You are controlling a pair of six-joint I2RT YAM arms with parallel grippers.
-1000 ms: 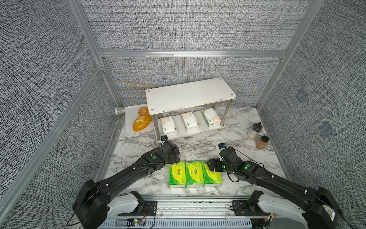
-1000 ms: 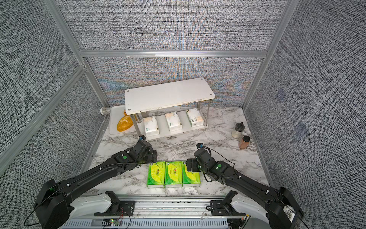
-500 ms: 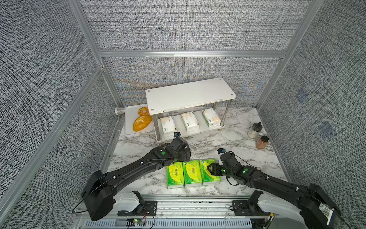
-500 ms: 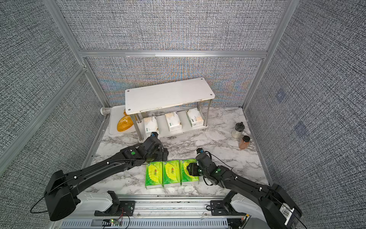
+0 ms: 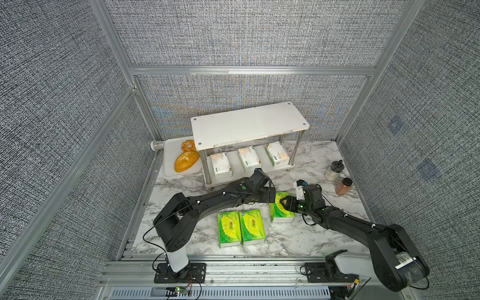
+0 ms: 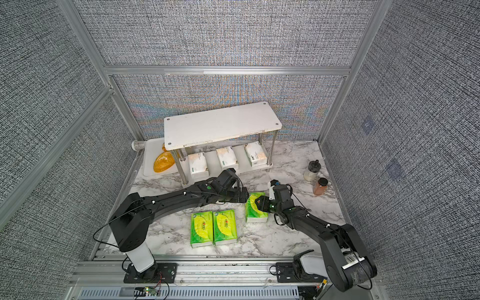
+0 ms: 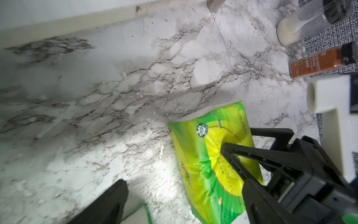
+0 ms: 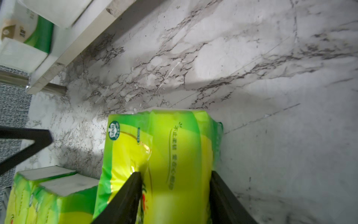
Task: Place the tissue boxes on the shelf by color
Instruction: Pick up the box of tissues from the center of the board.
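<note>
Between shelf (image 5: 249, 124) front edge and green pack (image 5: 280, 213), bare marble (image 5: 284, 178)

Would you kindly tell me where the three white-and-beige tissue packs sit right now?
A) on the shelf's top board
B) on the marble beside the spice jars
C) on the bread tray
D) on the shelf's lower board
D: the white-and-beige tissue packs stand in a row on the lower board of the shelf.

Right claw (image 5: 283, 203) clamped, left claw (image 5: 272, 198) spread wide, tips nearly meeting.
</note>
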